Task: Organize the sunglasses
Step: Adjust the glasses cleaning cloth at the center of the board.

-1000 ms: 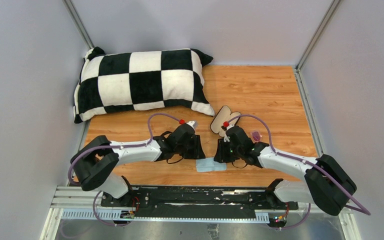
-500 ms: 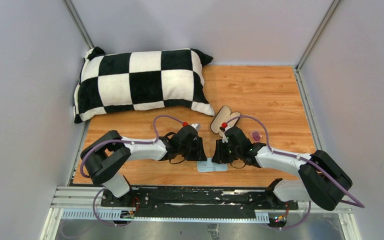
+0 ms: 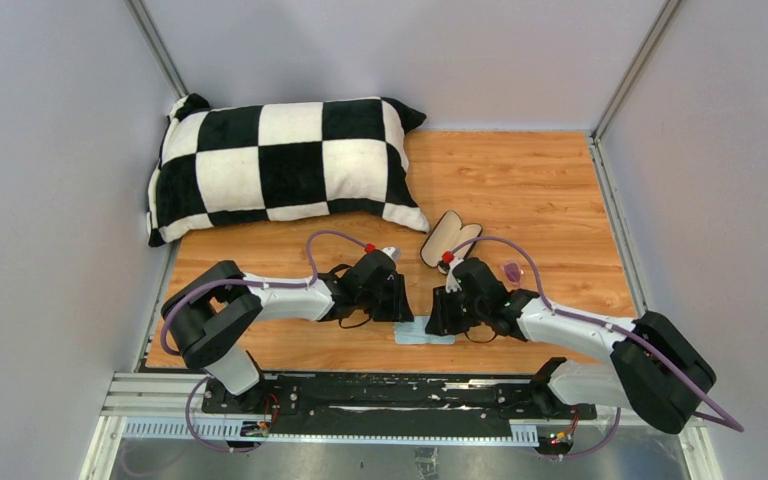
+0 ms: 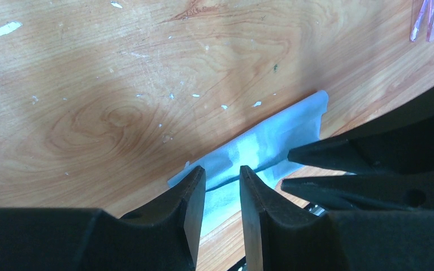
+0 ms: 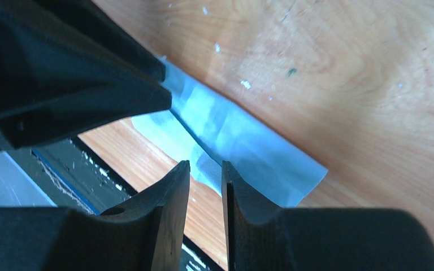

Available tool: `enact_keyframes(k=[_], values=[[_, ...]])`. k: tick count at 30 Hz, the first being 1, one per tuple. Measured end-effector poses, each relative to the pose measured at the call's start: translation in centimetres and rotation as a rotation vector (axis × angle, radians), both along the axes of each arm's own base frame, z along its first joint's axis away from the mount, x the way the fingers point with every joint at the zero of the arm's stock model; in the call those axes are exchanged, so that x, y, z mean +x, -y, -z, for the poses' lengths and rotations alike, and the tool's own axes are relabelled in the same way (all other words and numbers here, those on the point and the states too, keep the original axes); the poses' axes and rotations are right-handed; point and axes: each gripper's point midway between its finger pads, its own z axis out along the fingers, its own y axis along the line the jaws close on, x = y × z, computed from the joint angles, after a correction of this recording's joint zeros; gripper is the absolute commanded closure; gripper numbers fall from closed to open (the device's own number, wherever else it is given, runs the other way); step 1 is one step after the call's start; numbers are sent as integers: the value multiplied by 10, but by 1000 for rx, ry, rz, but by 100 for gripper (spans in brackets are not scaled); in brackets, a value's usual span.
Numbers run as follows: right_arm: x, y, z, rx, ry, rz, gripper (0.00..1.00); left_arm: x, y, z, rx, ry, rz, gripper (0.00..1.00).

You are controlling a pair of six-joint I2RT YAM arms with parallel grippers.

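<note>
The sunglasses (image 3: 511, 271), small with pink-purple lenses, lie on the wood right of my right wrist; a corner of them shows in the left wrist view (image 4: 432, 17). The black case (image 3: 450, 238) lies open, beige lining up, behind the grippers. The light blue cloth (image 3: 425, 333) lies folded near the front edge. My left gripper (image 3: 401, 305) and right gripper (image 3: 436, 312) face each other low over it. In the left wrist view the jaws (image 4: 222, 172) stand slightly apart over the cloth (image 4: 260, 147). In the right wrist view the jaws (image 5: 205, 165) stand slightly apart over its near edge (image 5: 248, 141).
A black-and-white checked pillow (image 3: 280, 165) fills the back left. The black rail (image 3: 390, 395) runs along the table's front edge just below the cloth. Grey walls close in the left, back and right sides.
Both grippers are still close together and low over the blue cloth. The right gripper has shifted slightly toward the front edge. Sunglasses and case have not moved.
</note>
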Motion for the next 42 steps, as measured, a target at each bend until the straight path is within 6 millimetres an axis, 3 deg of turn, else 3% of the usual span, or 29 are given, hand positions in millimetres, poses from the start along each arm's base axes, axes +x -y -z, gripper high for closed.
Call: enact_keyframes(k=[11, 18, 20, 22, 26, 31, 37, 42], values=[[-34, 11, -11, -16, -11, -110, 65, 0, -1, 1, 3, 8, 9, 64], [-22, 15, -27, 4, 56, -26, 65, -2, -7, 0, 30, 26, 33, 64], [-15, 10, -31, 27, 68, 17, 62, -3, -10, 0, 49, 27, 41, 64], [-6, 3, -33, 52, 77, 54, 53, -3, -11, 1, 61, 28, 45, 64], [3, -11, -22, 63, 63, 60, 48, -3, -12, 1, 70, 29, 53, 64], [-13, -28, -1, 47, 13, -27, 51, -4, -13, 1, 79, 26, 57, 64], [-34, -45, -2, 81, 5, -127, 52, -5, -14, 0, 89, 19, 59, 64], [-47, -44, -5, 74, 16, -180, 53, -6, -17, 0, 112, 16, 74, 64]])
